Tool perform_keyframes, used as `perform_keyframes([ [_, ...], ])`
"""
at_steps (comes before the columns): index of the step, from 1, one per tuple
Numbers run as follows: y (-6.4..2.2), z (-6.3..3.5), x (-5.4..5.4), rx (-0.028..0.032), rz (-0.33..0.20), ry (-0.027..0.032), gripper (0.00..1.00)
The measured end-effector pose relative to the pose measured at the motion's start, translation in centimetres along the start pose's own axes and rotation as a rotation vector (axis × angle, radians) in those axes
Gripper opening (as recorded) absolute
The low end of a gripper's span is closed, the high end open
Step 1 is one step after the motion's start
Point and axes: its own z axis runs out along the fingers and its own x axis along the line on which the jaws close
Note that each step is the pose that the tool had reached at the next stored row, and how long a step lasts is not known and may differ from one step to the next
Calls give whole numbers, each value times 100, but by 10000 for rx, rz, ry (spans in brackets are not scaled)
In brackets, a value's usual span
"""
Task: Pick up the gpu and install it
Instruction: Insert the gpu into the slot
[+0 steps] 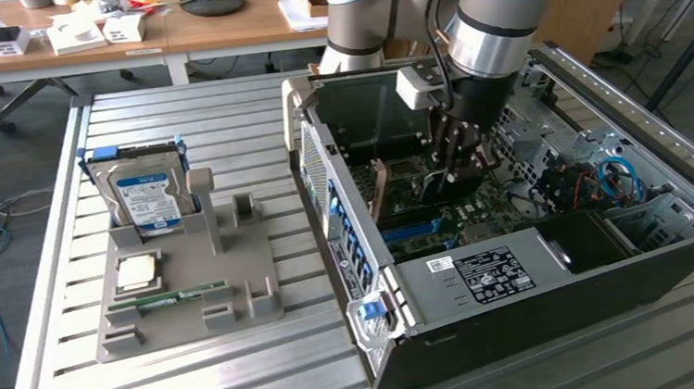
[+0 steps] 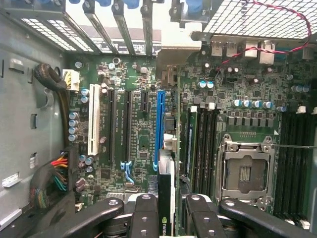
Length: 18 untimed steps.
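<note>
My gripper (image 1: 455, 169) reaches down into the open computer case (image 1: 482, 332) from above. It is shut on the gpu (image 1: 404, 188), a thin dark card held on edge. In the wrist view the black fingers (image 2: 144, 206) clamp the gpu (image 2: 166, 191) from both sides, and a logo shows on the card's edge. The card hangs just above the motherboard, in line with the long blue slot (image 2: 159, 124). I cannot tell whether its lower edge touches the slot.
On the metal table at the exterior view's left, a grey holder (image 1: 248, 277) carries a silver hard drive (image 1: 149, 196), a processor chip (image 1: 138, 269) and a green memory stick (image 1: 163, 299). Around the slot are a white slot (image 2: 93, 119), a processor socket (image 2: 245, 173) and cable bundles (image 2: 49, 186).
</note>
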Motion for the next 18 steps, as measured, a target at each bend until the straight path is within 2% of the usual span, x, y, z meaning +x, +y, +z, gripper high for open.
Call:
perform_keyframes([
  [3, 6, 2, 0, 1, 2, -2, 26],
  [8, 63, 14, -1, 0, 6, -1, 26],
  [15, 66, 26, 31, 1, 7, -2, 26],
  [18, 95, 47, 32, 2, 5, -2, 26],
])
